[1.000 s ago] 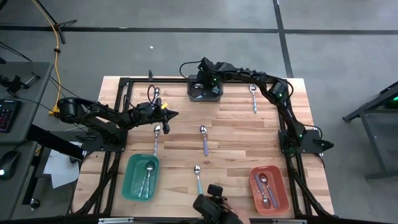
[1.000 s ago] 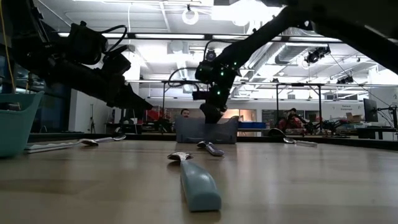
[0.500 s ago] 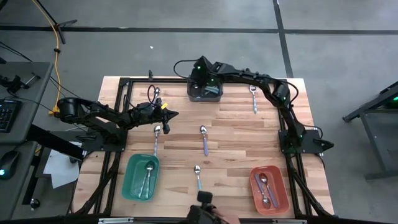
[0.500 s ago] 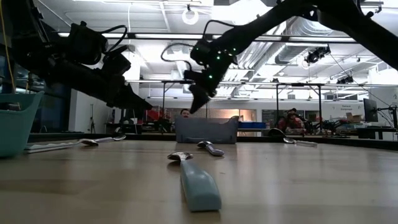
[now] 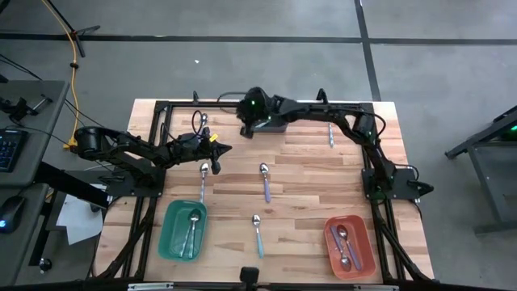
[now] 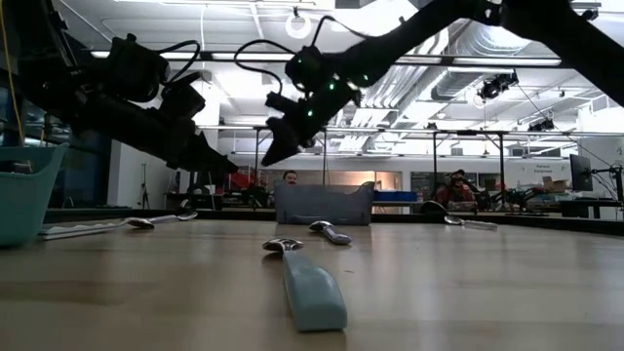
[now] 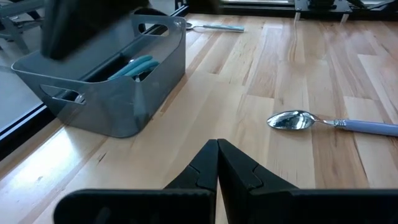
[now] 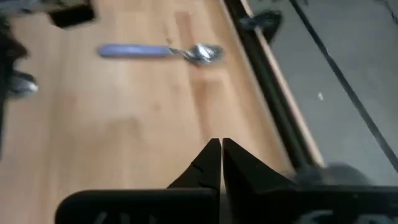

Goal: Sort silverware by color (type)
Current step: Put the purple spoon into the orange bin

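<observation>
My right gripper [image 5: 242,121] is shut and empty. It hangs above the far part of the table, just left of the grey bin [image 5: 273,123], and also shows in the low view [image 6: 268,158]. A blue-handled spoon [image 8: 161,51] lies ahead of it near the far left corner [image 5: 202,121]. My left gripper [image 5: 224,148] is shut and empty, above the table at mid left. Teal spoons [image 7: 140,65] lie in the grey bin [image 7: 106,81]. Loose spoons lie flat on the table: a light blue one [image 5: 203,182], a purple one [image 5: 266,182], a teal one [image 5: 258,234] and one at the far right [image 5: 329,129].
A teal tray [image 5: 170,238] at the near left holds a spoon. An orange tray [image 5: 333,246] at the near right holds spoons. A black frame [image 5: 161,129] runs along the table's edges. People show in the room behind the table in the low view.
My right gripper has risen out of the grey bin and gone toward the table's left edge along the far side. It now hangs higher and left of the bin. The spoons on the table have stayed where they were.
</observation>
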Controlling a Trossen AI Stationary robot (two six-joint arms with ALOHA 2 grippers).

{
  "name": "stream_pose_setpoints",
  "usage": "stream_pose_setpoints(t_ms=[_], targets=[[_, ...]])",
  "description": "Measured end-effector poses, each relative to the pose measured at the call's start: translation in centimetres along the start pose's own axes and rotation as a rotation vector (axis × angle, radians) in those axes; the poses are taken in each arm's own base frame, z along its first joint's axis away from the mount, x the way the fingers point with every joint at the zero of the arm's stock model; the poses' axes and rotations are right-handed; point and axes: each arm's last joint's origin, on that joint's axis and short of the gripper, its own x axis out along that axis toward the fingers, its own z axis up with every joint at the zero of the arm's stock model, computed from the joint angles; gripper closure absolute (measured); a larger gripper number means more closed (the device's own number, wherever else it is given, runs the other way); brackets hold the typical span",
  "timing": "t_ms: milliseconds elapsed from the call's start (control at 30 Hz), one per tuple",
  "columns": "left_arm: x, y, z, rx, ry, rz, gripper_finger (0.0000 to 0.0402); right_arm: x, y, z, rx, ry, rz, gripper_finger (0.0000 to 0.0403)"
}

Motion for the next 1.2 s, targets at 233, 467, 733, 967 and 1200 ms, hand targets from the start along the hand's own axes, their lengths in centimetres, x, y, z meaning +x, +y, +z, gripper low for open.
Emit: stream_pose_setpoints(t_ms=[233,467,733,967,1200], targets=[[0.0,0.0,0.0,0.008,-0.003,0.001,0.0401,0.3,3.6,-3.3,0.045,-0.105,0.043,0.0403],[0.0,-0.1,0.0,0.004,-0.006,0.000,0.0401,-4.7,5.9,-4.5,0.072,-0.217,0.026,0.0403],[0.0,-0.3,0.1,0.004,-0.009,-0.011,0.0401,-10.2,8.3,-7.4,0.071,-0.282,-0.041,0.0403],[0.0,-0.3,0.1,0.005,-0.012,-0.011,0.0401,-13.3,8.8,-11.0,0.099,-0.385,-0.053,0.0403],[0.0,-0.4,0.1,0.005,-0.014,-0.013,0.0401,-16.2,8.8,-13.6,0.117,-0.479,-0.066,0.0403]])
